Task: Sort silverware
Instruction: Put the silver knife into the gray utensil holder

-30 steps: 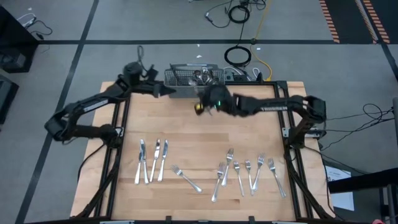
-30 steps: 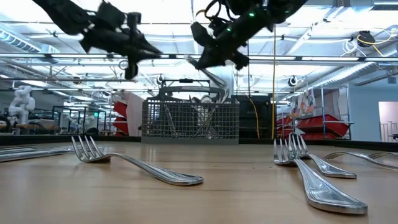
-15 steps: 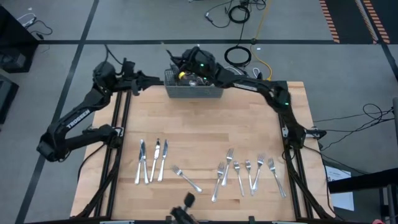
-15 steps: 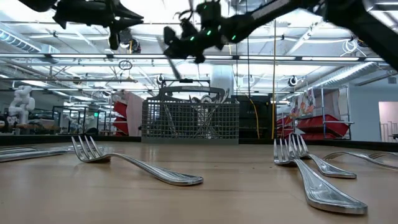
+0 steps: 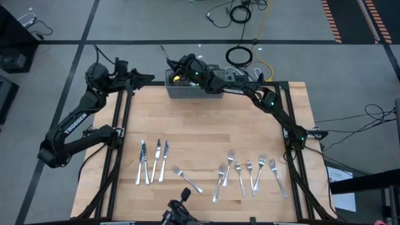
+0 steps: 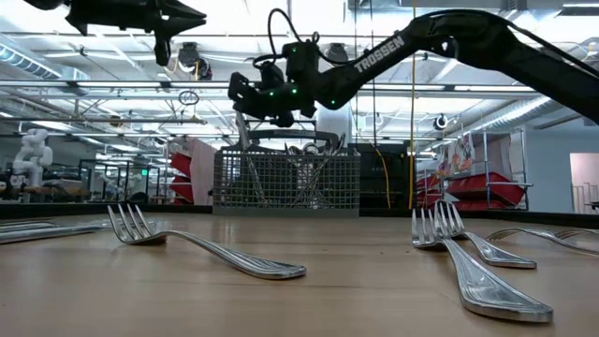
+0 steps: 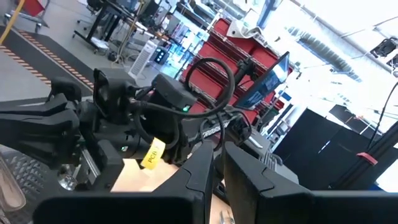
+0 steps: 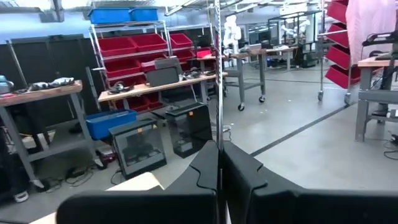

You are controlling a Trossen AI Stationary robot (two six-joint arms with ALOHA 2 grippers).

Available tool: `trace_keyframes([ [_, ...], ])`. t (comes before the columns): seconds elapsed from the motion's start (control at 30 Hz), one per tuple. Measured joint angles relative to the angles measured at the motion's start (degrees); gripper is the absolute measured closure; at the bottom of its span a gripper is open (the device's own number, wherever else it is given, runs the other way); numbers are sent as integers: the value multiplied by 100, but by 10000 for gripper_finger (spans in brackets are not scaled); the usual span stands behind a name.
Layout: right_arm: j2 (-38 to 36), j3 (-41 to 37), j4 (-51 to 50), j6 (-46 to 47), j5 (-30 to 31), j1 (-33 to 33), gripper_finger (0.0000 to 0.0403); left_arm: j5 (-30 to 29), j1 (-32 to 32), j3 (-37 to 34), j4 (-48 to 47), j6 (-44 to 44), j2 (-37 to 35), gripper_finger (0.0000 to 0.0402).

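Note:
A grey wire-mesh basket (image 5: 194,87) (image 6: 285,180) with silverware in it stands at the table's far edge. My right gripper (image 5: 174,62) (image 8: 219,155) hangs above the basket's left end, shut on a slim silver piece (image 5: 164,50); which kind it is, I cannot tell. My left gripper (image 5: 150,78) (image 7: 219,163) is raised off the table's far left corner and points toward the basket. Its fingers stand a narrow gap apart with nothing between them. Four knives (image 5: 153,161) lie flat near the left. One fork (image 5: 187,180) and several more forks (image 5: 250,172) lie toward the right. My right gripper pinches the slim piece (image 8: 218,140) between its two fingers; the fingers hide which end they have. The fingers point roughly level toward the table's far left. The piece (image 8: 217,74) sticks out past the fingertips, slanting upward, lifted clear of basket and table.
Bare wood lies between the basket and the rows of knives and forks. A dark object (image 5: 178,209) shows at the table's near edge. Cables (image 5: 240,56) lie on the floor beyond the basket. Shelves and workbenches stand in the room behind.
My right gripper has gone from over the table in front of the basket toward the far left, to above the basket's left end, carrying the slim piece. My left gripper has drawn back from the basket toward the table's left edge and risen.

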Motion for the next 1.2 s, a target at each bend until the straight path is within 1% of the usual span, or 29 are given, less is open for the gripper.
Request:
trace_keyframes([
  [0.07,0,-22,-19,-63,13,-5,403,0,26,0,-3,0,4,356],
  [0.17,0,-161,-24,-253,233,-1,403,4,77,0,-3,-1,7,356],
  [0.27,-28,-291,14,-225,319,2,403,2,90,0,-3,-2,7,356],
  [0.37,-39,-367,19,-262,544,7,403,15,107,0,-3,-2,9,356],
  [0.57,-39,-382,-26,-332,572,16,403,11,115,0,2,-2,17,356],
  [0.9,-30,-387,-97,-330,594,50,382,12,113,0,2,-28,17,356],
  [1.2,-73,-396,-327,-487,666,151,374,15,112,0,2,-35,17,356],
])
